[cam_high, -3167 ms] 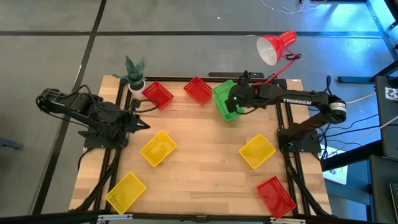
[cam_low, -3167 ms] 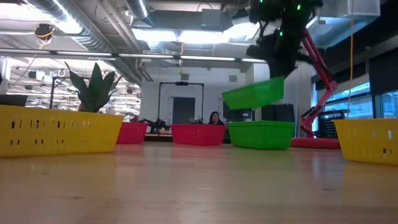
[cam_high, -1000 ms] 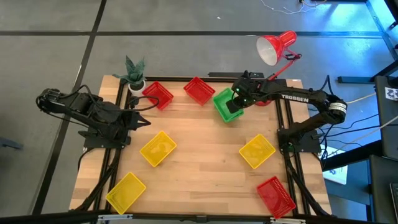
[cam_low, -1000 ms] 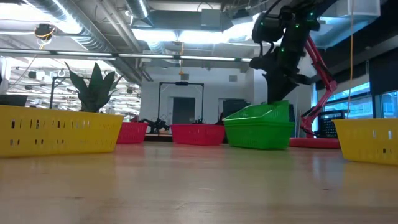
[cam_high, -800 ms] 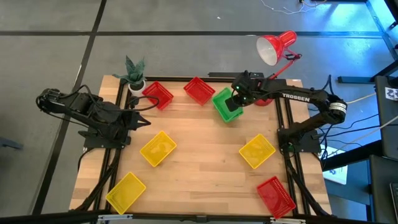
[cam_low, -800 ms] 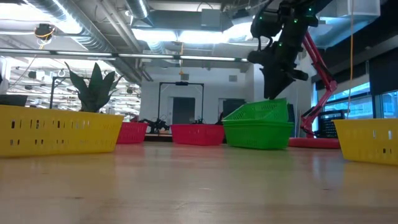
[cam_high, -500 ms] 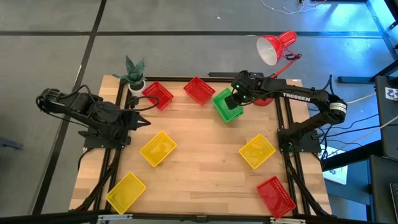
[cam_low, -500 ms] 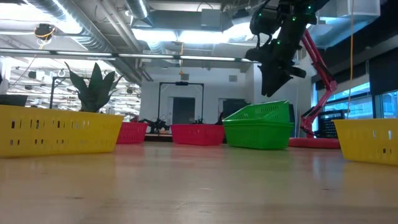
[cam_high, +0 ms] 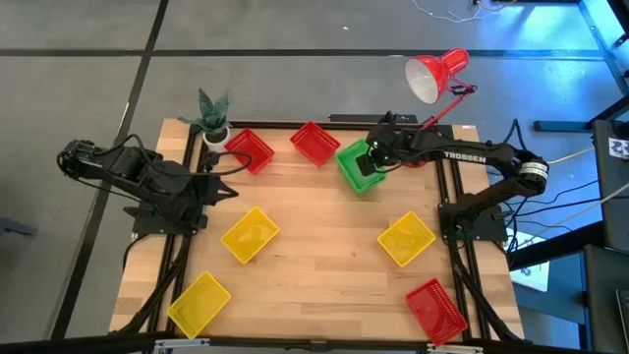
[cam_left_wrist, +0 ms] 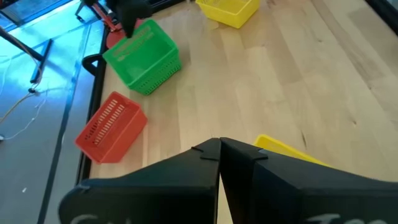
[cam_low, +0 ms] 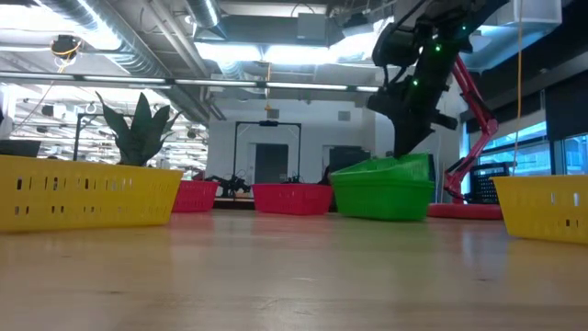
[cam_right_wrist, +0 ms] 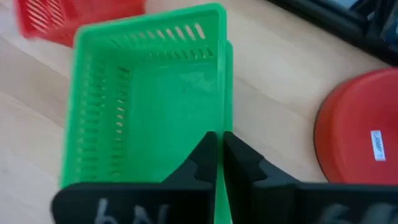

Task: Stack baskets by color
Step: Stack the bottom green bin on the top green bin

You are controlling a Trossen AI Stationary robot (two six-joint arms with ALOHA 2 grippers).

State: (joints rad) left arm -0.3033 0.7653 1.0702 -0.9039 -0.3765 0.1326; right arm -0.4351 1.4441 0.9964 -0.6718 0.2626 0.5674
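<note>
green baskets: lattice, nested, upper one slightly askew | right tool: pinching upper basket's rim | left tool: pressed together

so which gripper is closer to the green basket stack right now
Right. The right gripper is directly over the green basket stack, fingers shut at its rim. The left gripper waits shut at the table's left side, far from it.

Two blk arms, white TROSSEN txt, green LEDs, blk cables.
</note>
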